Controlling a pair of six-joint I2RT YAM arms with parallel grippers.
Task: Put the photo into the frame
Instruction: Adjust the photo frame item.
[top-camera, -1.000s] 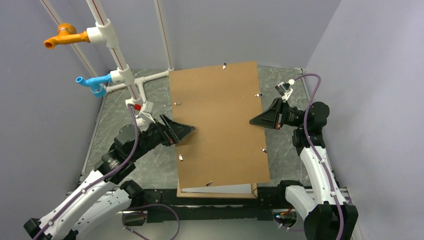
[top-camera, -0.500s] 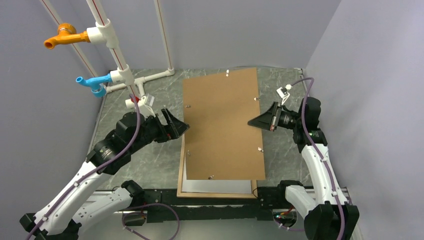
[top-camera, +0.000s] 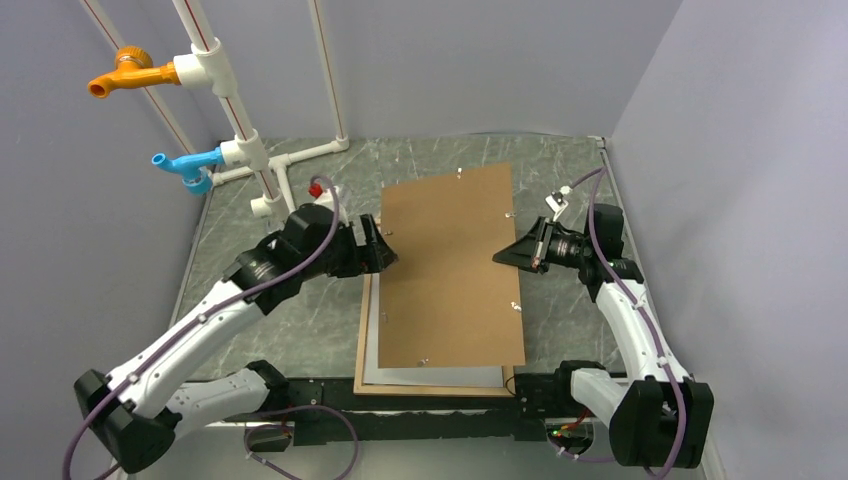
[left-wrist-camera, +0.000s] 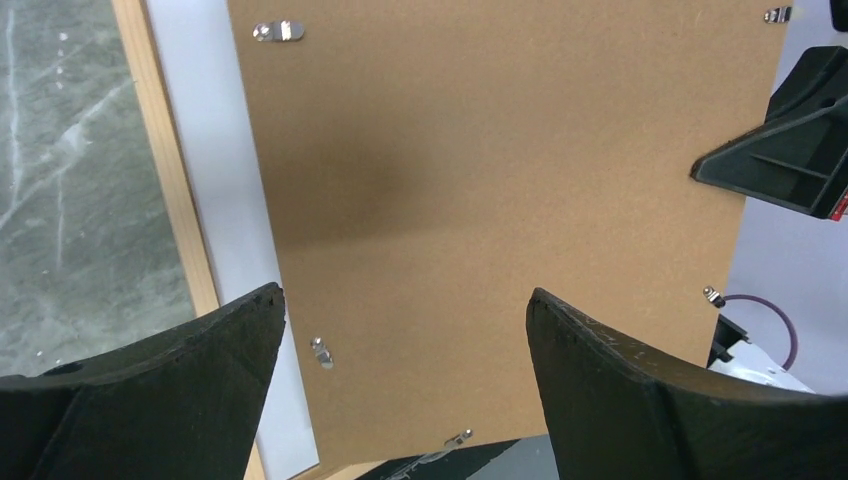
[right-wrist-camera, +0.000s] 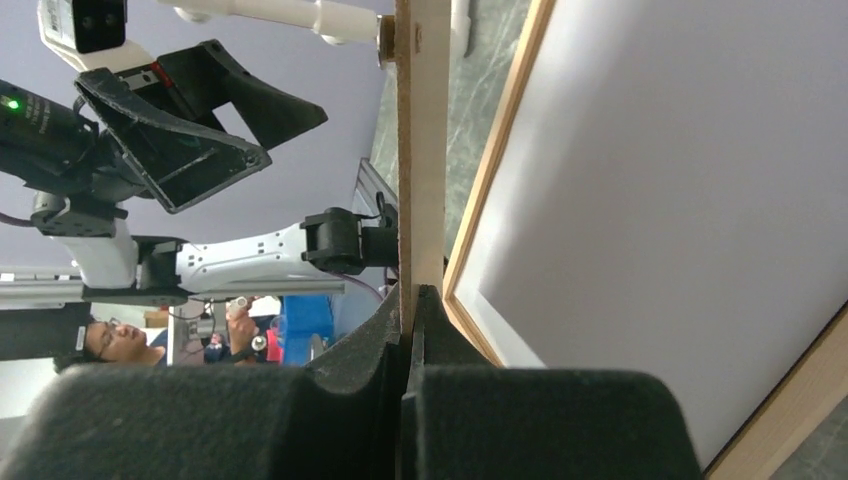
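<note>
Frame (top-camera: 359, 350) on marbled table (top-camera: 290, 330), lilac walls (top-camera: 450, 60)

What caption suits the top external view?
Right gripper pinches the board's edge above the frame, where the photo lies white side up; left gripper open at the opposite edge.

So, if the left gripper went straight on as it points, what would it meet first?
Probably the backing board: its brown face fills the view ahead of the open left gripper. How far off it is remains unclear.
</note>
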